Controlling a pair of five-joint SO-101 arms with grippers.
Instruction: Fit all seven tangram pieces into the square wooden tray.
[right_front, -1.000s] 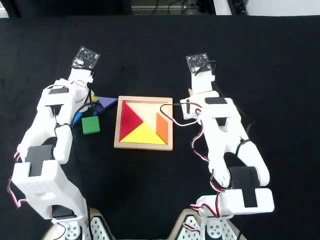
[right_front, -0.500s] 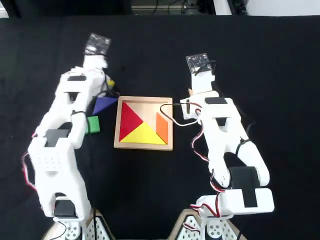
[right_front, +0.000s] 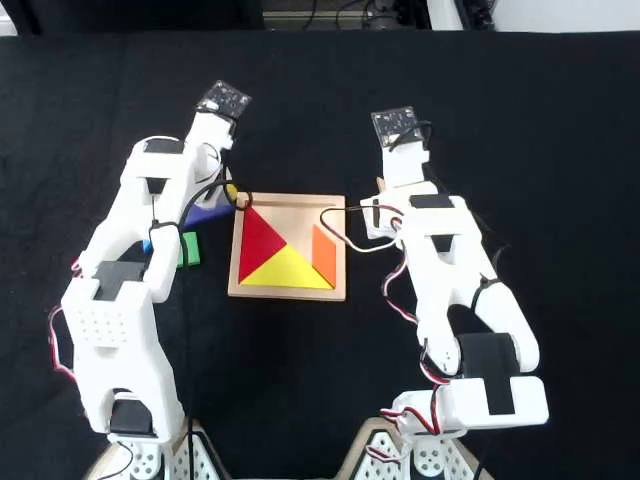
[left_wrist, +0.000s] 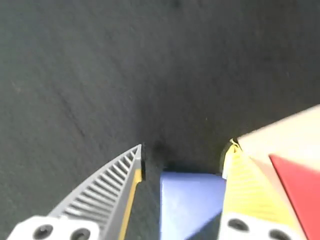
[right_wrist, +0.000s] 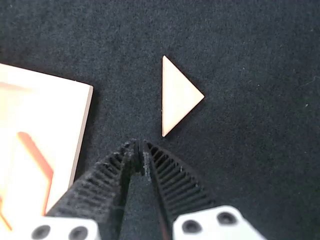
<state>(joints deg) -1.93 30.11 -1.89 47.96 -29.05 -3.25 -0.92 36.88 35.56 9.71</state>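
We've got a black cloth (right_front: 560, 150) spread over the whole table, a bit fuzzy up close. Past its far edge there's a bunch of dark cables (right_front: 350, 12), and a white patch (right_front: 570, 12) by one far corner.

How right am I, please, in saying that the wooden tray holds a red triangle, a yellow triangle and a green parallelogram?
Not quite: the parallelogram is orange, not green. In the high view the wooden tray holds a red triangle, a yellow triangle and an orange parallelogram.
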